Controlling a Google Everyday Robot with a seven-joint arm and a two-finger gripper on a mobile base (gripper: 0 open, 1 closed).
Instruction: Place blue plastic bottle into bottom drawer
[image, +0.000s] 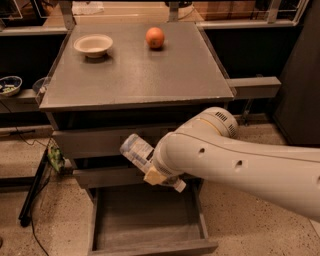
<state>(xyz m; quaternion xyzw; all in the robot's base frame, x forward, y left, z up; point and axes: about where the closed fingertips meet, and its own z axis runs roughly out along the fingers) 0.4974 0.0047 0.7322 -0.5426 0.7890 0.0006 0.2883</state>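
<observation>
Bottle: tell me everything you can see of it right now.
The bottle is small and made of clear plastic with a faint blue tint and a pale label. It hangs tilted in the air, with one end pointing up-left and its other end showing below and to the right of the jaws. The gripper, in front of the cabinet, has its jaws shut on the bottle, and nothing else touches it. The bottle is above the open bottom drawer, not yet inside.
</observation>
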